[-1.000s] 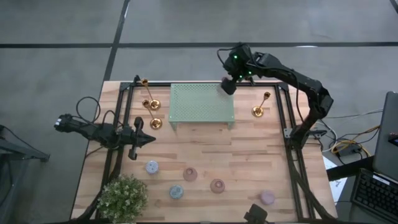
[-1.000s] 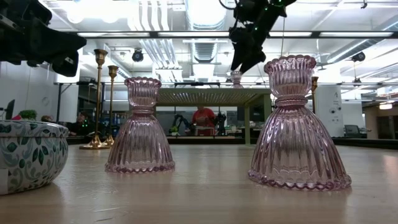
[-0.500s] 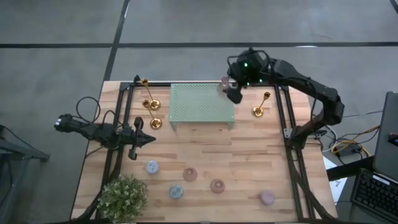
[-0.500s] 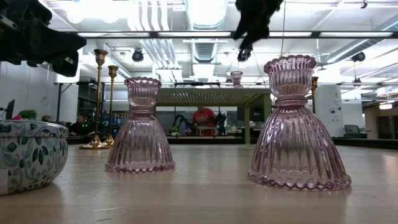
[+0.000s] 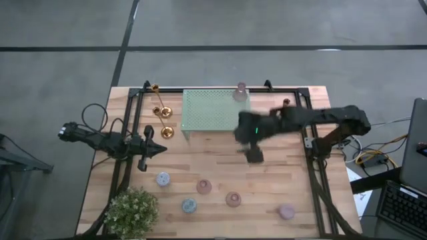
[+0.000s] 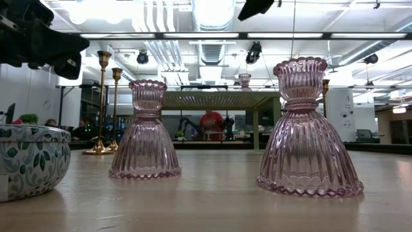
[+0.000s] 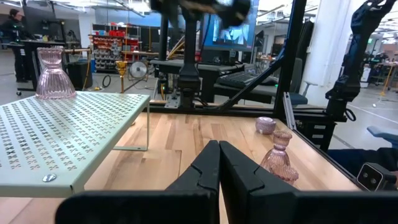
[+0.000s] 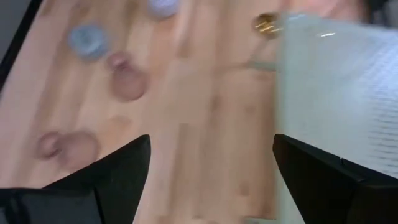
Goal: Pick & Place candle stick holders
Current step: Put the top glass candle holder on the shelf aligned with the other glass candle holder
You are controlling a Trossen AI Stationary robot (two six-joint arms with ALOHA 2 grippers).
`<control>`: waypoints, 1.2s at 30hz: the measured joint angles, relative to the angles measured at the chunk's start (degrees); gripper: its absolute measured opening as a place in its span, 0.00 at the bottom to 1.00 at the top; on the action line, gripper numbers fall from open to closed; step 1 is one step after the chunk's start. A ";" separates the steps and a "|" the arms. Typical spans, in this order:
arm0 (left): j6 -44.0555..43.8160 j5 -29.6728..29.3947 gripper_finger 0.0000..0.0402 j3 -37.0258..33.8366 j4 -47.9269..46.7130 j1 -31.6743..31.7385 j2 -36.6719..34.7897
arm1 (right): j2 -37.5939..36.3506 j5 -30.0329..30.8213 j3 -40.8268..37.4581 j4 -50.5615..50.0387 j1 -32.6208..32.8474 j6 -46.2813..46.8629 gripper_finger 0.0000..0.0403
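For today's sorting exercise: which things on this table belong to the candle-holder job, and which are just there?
Job:
gold candlesticks
pink holder on the rack
pastel holders at the near edge
right gripper, open

Just there:
green rack
potted plant
left gripper, shut, waiting

pink holder [image 5: 240, 92]: upright, rack's far-right corner | gold candlesticks [image 5: 162, 111]: two upright far-left, one [image 5: 285, 104] far-right | pastel cups [image 5: 204, 187]: five upright, scattered along bench's near edge
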 joint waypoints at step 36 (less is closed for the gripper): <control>-0.02 -0.11 0.02 -0.09 0.90 -0.01 -0.02 | 12.67 -2.31 -18.89 28.95 20.20 16.65 0.81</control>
